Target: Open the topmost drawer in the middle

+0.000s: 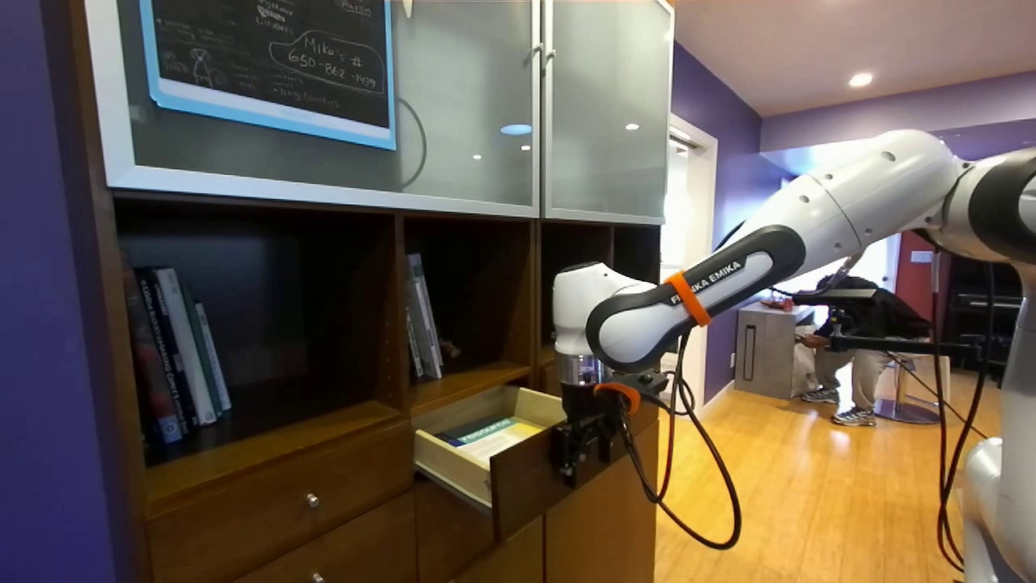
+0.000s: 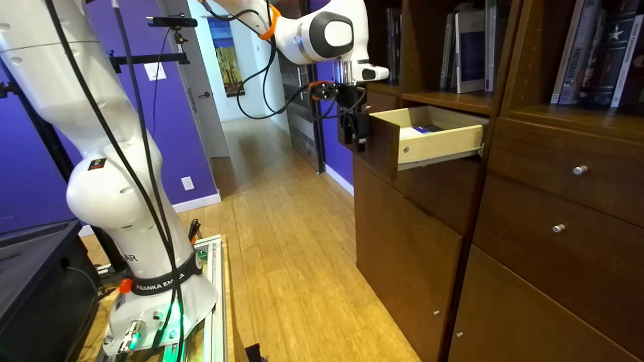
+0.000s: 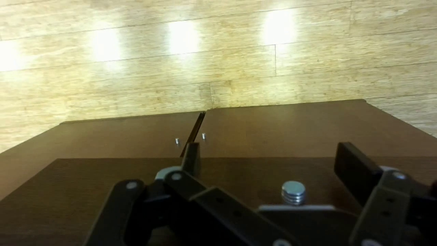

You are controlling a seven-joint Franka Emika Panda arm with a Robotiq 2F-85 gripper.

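The topmost middle drawer is pulled out; its dark-brown front (image 1: 518,494) and pale wooden box show in both exterior views, and its side (image 2: 443,146) shows in an exterior view. Its silver knob (image 3: 293,192) shows in the wrist view. My gripper (image 3: 269,155) is open, pointing down along the drawer front (image 3: 239,181), with one finger on each side of the knob and a gap on both sides. The gripper (image 1: 571,465) also shows in an exterior view at the outer face of the drawer front, and likewise in an exterior view (image 2: 361,141). The knob is hidden there.
A booklet (image 1: 498,437) lies inside the drawer. Books (image 1: 425,320) stand on the open shelf above it. Closed drawers with knobs (image 1: 312,500) adjoin it. Glass cabinet doors (image 1: 477,105) hang above the shelves. Cables (image 1: 720,486) loop from the wrist. Lower cabinet doors (image 3: 273,130) stand below.
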